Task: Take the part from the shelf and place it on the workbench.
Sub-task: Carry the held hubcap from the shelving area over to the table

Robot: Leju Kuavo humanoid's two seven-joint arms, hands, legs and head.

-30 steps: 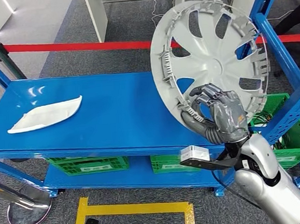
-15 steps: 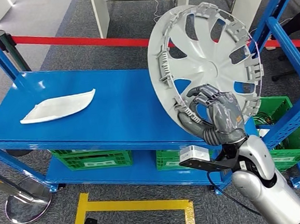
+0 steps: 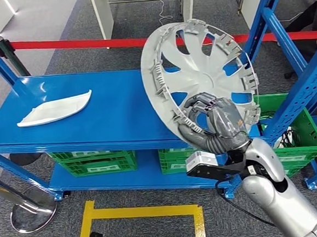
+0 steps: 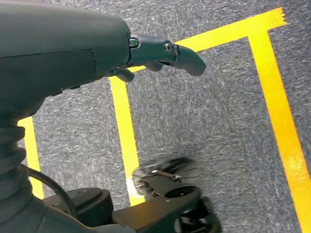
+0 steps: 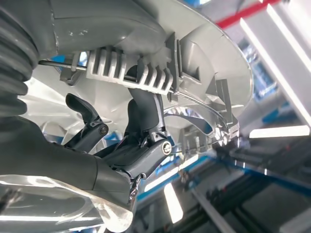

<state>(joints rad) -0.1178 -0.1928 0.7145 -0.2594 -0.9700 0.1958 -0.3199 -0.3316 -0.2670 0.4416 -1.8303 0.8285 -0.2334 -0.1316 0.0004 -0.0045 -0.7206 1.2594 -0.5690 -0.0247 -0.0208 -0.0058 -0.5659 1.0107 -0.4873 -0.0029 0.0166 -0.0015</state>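
Observation:
My right hand (image 3: 215,124) grips the lower rim of a large silver wheel cover (image 3: 194,72) and holds it tilted, lifted above the right end of the blue shelf (image 3: 119,116). In the right wrist view the fingers (image 5: 146,121) hook through the cover's ribbed rim (image 5: 128,68). A white curved part (image 3: 54,110) lies flat on the shelf's left end. In the left wrist view my left hand (image 4: 161,51) hangs beside my body over grey carpet, fingers stretched out and holding nothing.
Blue shelf uprights (image 3: 283,37) rise at the right. Green crates (image 3: 94,162) sit on the lower shelf level. A red barrier tape (image 3: 81,45) runs behind the shelf with a stanchion base (image 3: 30,216) at the left. Yellow floor tape (image 3: 139,213) marks the carpet.
The whole view has shifted as the camera moved. The wheel cover and my right hand have come leftward and lower in the picture, further in over the shelf's right end.

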